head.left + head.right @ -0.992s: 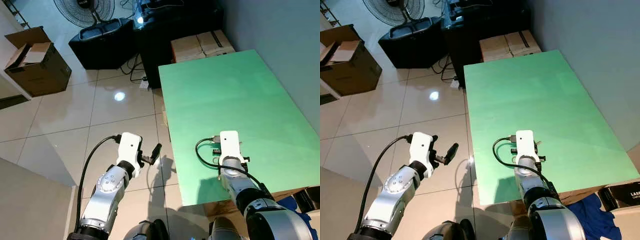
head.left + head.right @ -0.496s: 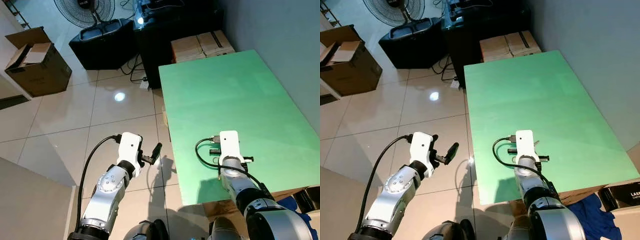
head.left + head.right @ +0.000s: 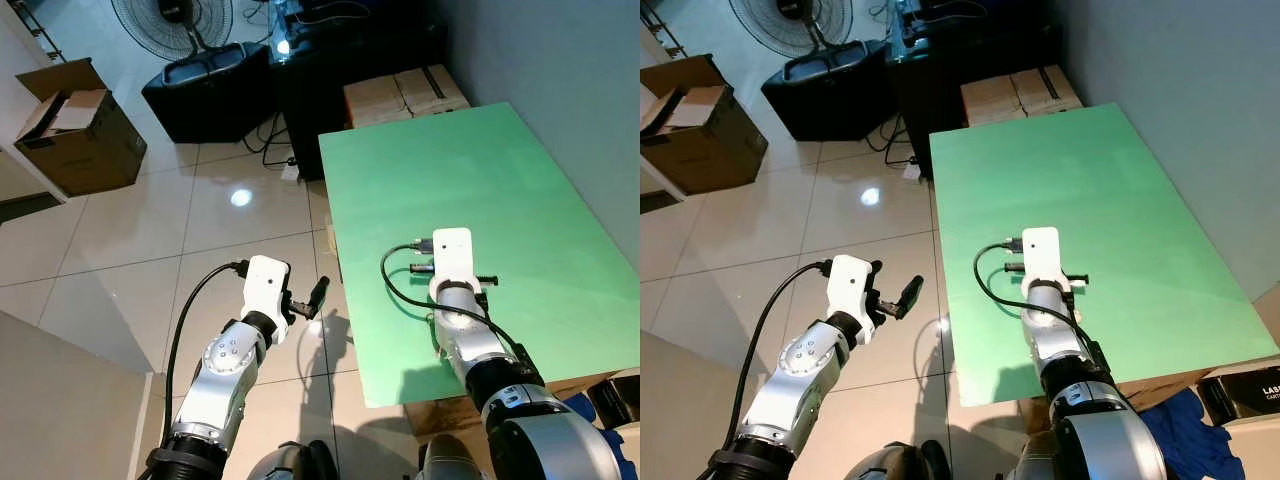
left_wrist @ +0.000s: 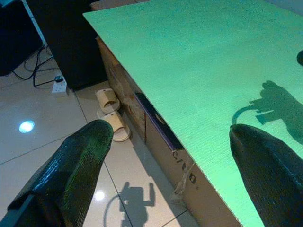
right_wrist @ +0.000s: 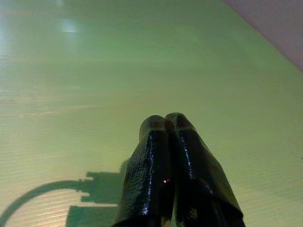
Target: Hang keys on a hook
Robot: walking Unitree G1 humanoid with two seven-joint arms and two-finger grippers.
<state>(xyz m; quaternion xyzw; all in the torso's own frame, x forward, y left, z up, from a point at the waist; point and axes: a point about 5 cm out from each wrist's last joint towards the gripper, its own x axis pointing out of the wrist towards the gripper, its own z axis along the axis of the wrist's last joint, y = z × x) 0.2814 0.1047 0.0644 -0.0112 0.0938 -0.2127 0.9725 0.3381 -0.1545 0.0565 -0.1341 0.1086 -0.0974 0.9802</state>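
The green table point(image 3: 480, 170) lies before me with a bare top; I see no keys or hook on it. My right gripper point(image 5: 165, 124) hovers low over the near part of the table, shut, with nothing visible between its fingers. Its white wrist block point(image 3: 450, 250) covers the fingers from above, and its shadow falls on the green top. My left gripper point(image 4: 168, 130) is open and hangs over the tiled floor just left of the table's edge, one black finger point(image 3: 319, 291) pointing toward the table.
On the tiled floor stand an open cardboard box point(image 3: 80, 125), a fan point(image 3: 170, 20) and a black case point(image 3: 205, 85). Cardboard boxes point(image 3: 405, 90) sit beyond the table's far end. Slippers point(image 4: 111, 101) lie by the table's base. A grey wall point(image 3: 560, 70) runs along the right.
My right arm has moved forward over the table, away from its near edge. The left arm has risen slightly and come a little closer to the table.
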